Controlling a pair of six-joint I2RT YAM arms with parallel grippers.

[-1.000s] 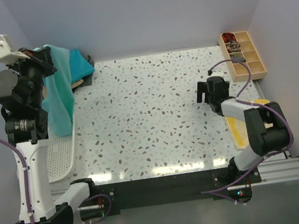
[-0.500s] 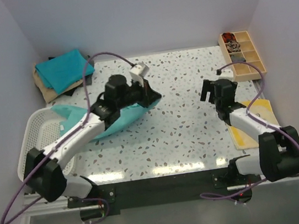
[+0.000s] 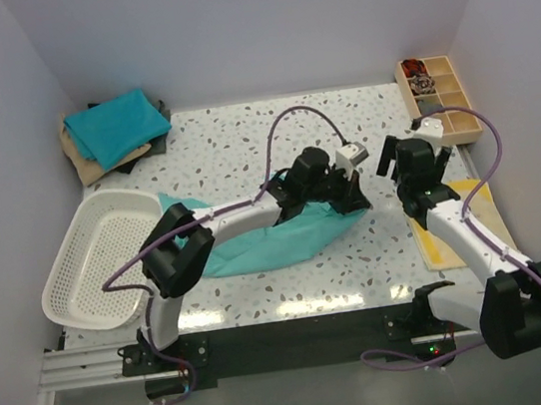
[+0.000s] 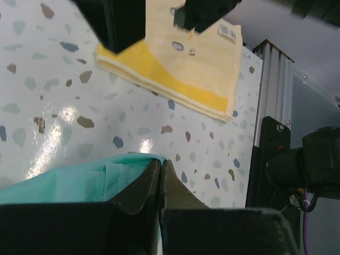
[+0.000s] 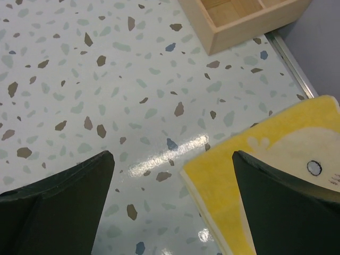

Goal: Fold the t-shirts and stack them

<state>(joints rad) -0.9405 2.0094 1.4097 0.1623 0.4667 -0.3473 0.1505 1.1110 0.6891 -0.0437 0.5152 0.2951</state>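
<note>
My left gripper (image 4: 160, 171) is pinched shut on an edge of the sea-green shirt (image 3: 277, 247). The shirt lies stretched over the middle of the table (image 3: 242, 146), from just beside the white basket (image 3: 78, 270) out to the fingers (the arm reaches along above it). My right gripper (image 5: 172, 159) hangs with its fingers spread wide and holds nothing, over bare table between the wooden box (image 5: 239, 21) and the yellow towel (image 5: 276, 175). A teal shirt (image 3: 119, 125) lies folded on tan cloth (image 3: 84, 166) in the back left corner.
</note>
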